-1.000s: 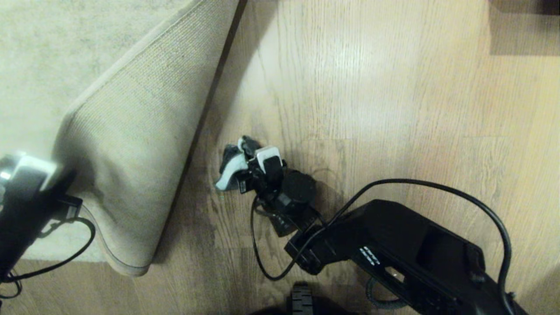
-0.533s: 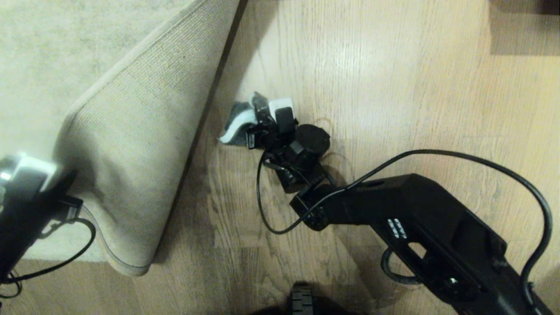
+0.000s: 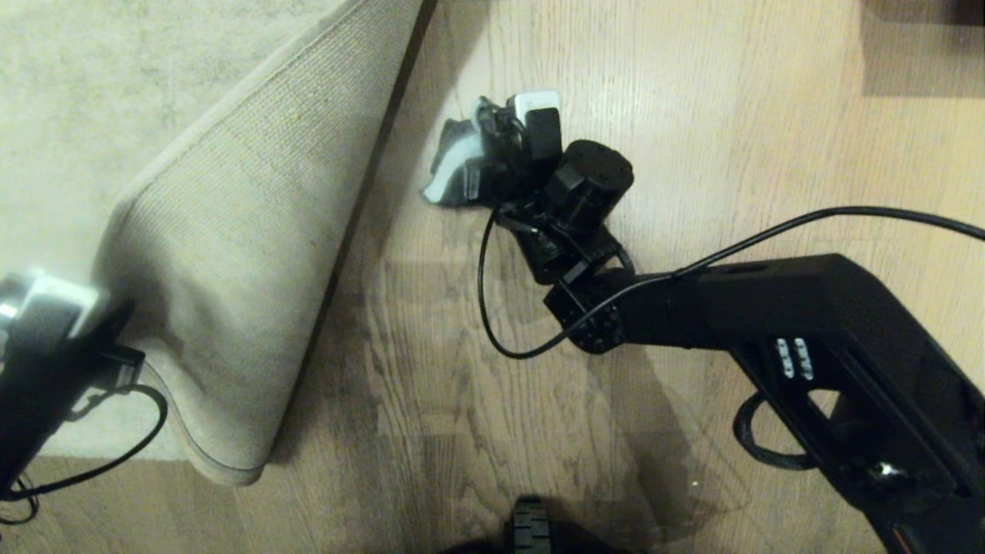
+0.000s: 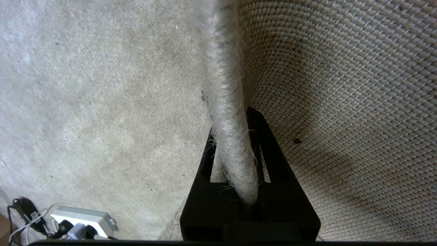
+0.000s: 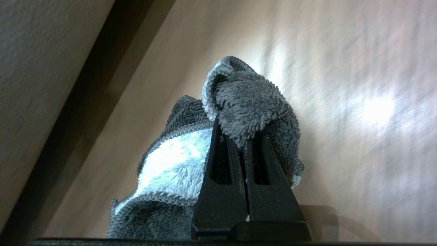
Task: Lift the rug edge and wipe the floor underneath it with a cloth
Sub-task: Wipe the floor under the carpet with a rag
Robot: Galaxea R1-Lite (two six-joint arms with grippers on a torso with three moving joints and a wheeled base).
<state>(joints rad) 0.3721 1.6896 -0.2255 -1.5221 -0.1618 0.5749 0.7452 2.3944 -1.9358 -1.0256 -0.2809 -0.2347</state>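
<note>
The rug edge (image 3: 192, 454) is lifted and folded back at the left, showing its tan woven backing (image 3: 246, 254). My left gripper (image 4: 232, 124) is shut on the rug edge (image 4: 225, 85), whose fuzzy border stands pinched between its black fingers; in the head view the left gripper (image 3: 108, 327) sits at the far left. My right gripper (image 3: 475, 158) is shut on the cloth (image 3: 448, 165), a dark grey rag with a lighter patch. The cloth rests on the floor (image 3: 692, 154), just right of the raised rug. The cloth (image 5: 245, 102) bunches over the right gripper (image 5: 239, 136).
A white power strip (image 4: 82, 218) with plugs and cables lies on the rug behind the left gripper. A dark object (image 3: 923, 46) stands at the far right corner. The right arm's cable (image 3: 492, 308) loops over the floor. Part of my base (image 3: 531, 531) shows at the near edge.
My right arm has reached farther away from me, sliding the cloth along the floor beside the lifted rug. The left gripper and the rug have kept still.
</note>
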